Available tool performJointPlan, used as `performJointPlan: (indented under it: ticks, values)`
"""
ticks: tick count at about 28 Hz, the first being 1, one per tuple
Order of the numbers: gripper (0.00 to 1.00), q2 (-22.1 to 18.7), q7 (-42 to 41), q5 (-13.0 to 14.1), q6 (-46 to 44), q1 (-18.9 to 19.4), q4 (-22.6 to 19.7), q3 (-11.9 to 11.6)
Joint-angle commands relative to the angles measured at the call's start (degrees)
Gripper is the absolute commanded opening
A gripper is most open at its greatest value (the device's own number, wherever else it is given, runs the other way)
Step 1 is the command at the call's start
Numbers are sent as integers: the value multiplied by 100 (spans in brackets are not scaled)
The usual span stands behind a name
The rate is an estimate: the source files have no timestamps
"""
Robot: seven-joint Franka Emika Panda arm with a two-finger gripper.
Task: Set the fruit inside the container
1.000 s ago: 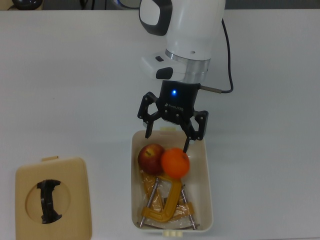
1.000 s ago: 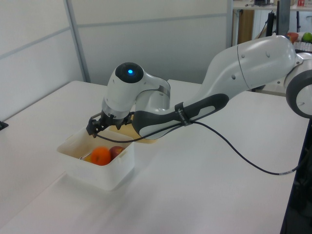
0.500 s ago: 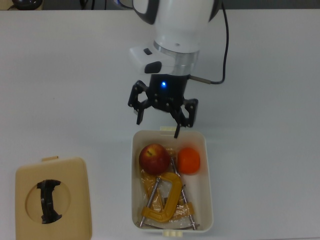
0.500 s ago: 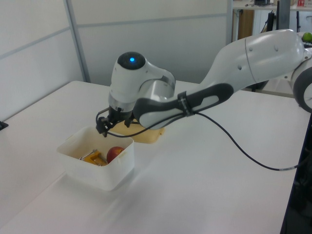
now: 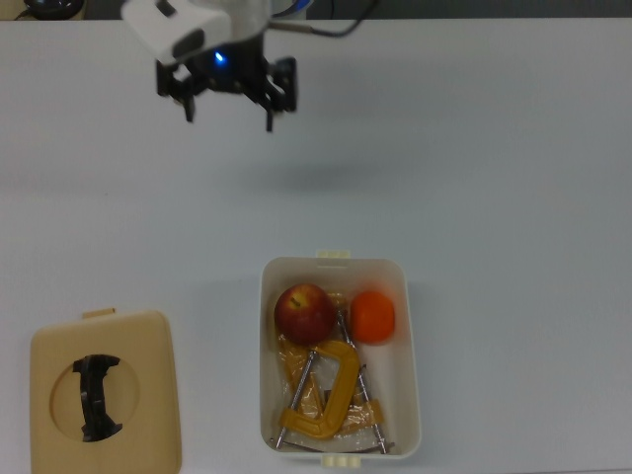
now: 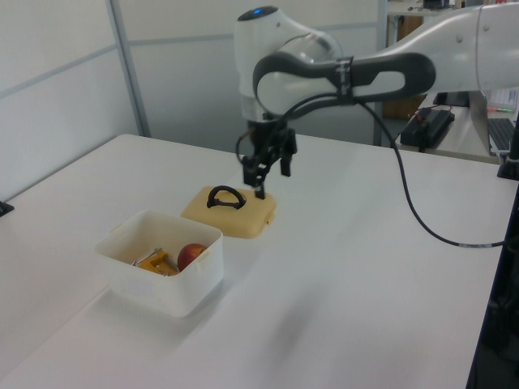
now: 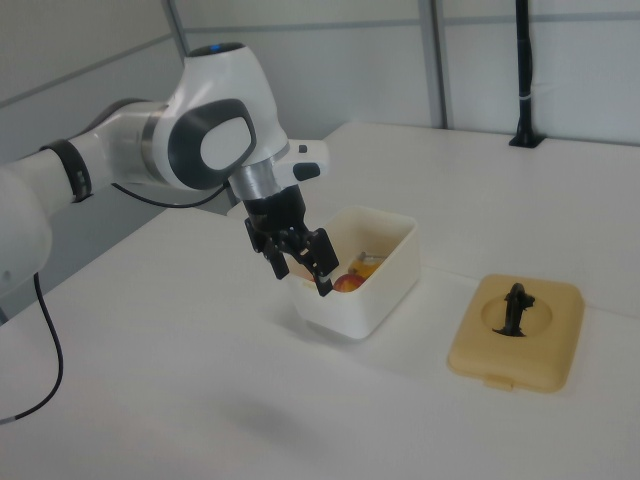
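Rising clear | tool [image 5: 228, 106] spread, empty, now away from container [image 5: 411, 395] | apple [image 5: 304, 313], orange [image 5: 373, 316] inside

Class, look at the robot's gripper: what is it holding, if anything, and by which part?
Nothing. The gripper is open and empty above the table; the apple and orange lie in the container.
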Motion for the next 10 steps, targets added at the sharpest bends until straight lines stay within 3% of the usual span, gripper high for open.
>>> performJointPlan:
  ticks: [1, 6, 10]
  values:
    - [100, -360, -814, 120, -533, 343, -231, -716]
    - [100, -448, -1113, 111, -639, 467, -231, -1183]
    - [100, -518, -1176, 58, -675, 459, -231, -1254]
